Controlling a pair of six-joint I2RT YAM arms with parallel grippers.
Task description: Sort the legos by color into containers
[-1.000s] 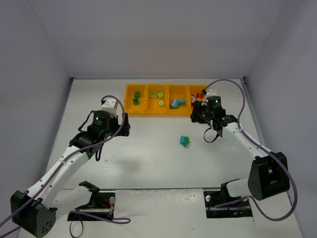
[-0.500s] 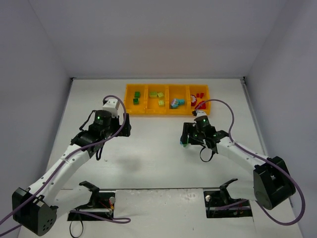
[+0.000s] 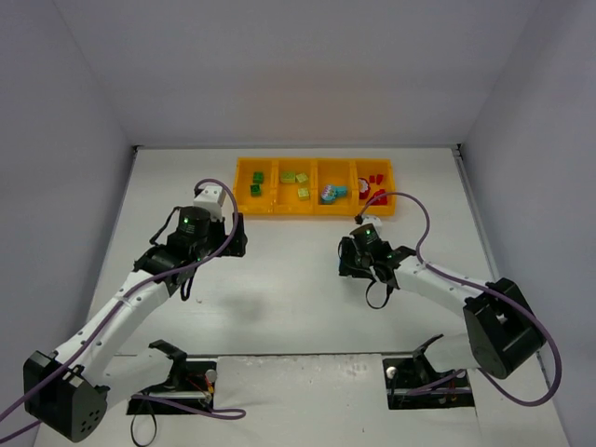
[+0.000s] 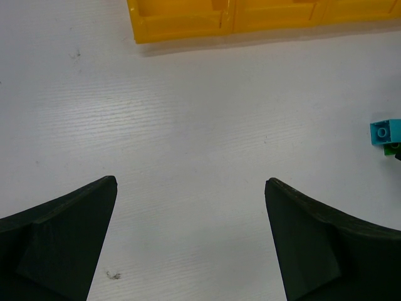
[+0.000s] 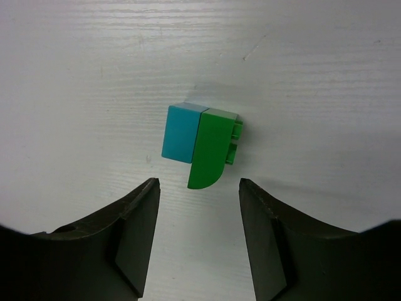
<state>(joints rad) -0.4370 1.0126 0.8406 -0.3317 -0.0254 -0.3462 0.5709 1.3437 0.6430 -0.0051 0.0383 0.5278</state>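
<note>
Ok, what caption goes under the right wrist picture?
Open right gripper poised over a blue brick and green brick touching side by side on the white table.

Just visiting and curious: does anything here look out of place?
Yes. A blue brick and a green piece lie touching on the white table, outside the yellow tray that holds the other bricks. Both are unsorted.

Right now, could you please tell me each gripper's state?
Left gripper: open, empty.
Right gripper: open, empty, over the blue and green legos.
</note>
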